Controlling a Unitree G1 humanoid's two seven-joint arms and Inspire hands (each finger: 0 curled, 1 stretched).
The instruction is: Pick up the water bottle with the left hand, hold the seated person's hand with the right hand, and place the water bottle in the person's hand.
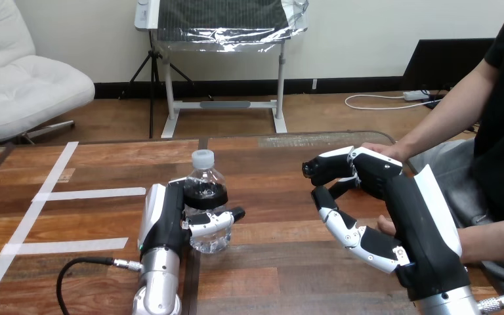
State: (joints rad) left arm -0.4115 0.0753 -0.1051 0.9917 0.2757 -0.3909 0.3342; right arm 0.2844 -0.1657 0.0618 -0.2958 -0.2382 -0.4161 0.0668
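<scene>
The left hand (pixel 164 223) has its fingers curled round a clear plastic water bottle with a white cap (pixel 205 187), which is upright over the brown wooden table (pixel 275 262). The thin wall may slip or buckle in this grip. The right hand (pixel 394 197) is loosely spread and grasps nothing. The person's hand (pixel 380 149) lies just behind it, so I think the handover could miss.
</scene>
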